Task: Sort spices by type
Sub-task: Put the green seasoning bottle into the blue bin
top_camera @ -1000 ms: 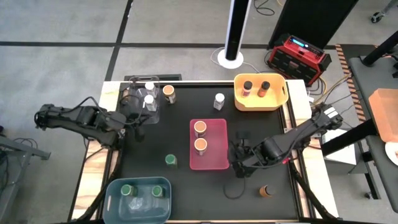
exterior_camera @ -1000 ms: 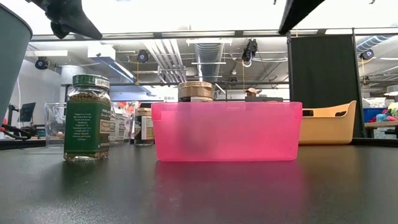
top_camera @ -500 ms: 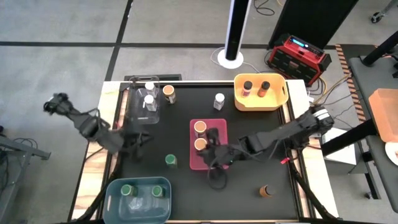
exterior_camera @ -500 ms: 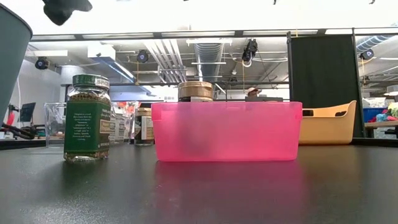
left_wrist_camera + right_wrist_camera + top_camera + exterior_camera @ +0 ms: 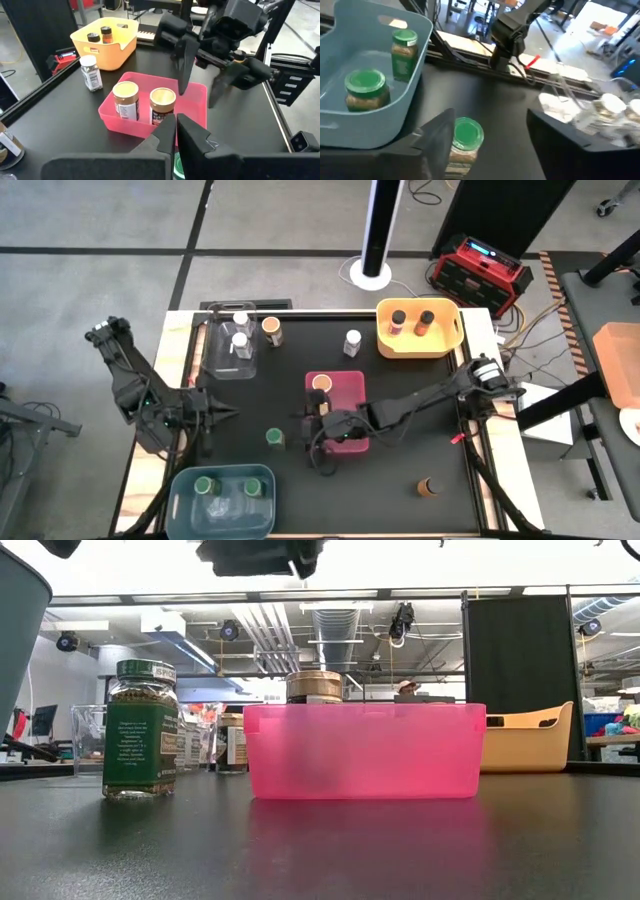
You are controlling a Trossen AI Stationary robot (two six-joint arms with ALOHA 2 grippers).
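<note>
A green-lidded spice jar [image 5: 275, 438] [image 5: 465, 142] stands alone on the black table, left of the pink bin [image 5: 350, 385]. My right gripper [image 5: 312, 438] [image 5: 492, 145] hovers open above the bin's near left corner, high over the table and pointing at that jar; it touches nothing. Two orange-lidded jars [image 5: 125, 100] [image 5: 162, 102] stand in the pink bin. My left gripper [image 5: 212, 415] [image 5: 176, 127] is shut and empty at the table's left side, pointing right. Two green-lidded jars [image 5: 365, 87] stand in the blue bin [image 5: 180, 480].
The yellow bin [image 5: 450, 340] at the far right holds two dark-lidded jars [image 5: 398, 320]. The clear bin [image 5: 228, 365] at the far left holds white-lidded jars. Loose jars: orange-lidded [image 5: 271, 330] and white-lidded [image 5: 352, 342] at the far side, orange-lidded [image 5: 430, 487] near right.
My right gripper has swept toward the table's left, from right of the pink bin across its near end toward the loose green-lidded jar. My left gripper has swung from beside the clear bin toward the near edge. No jar has moved.
</note>
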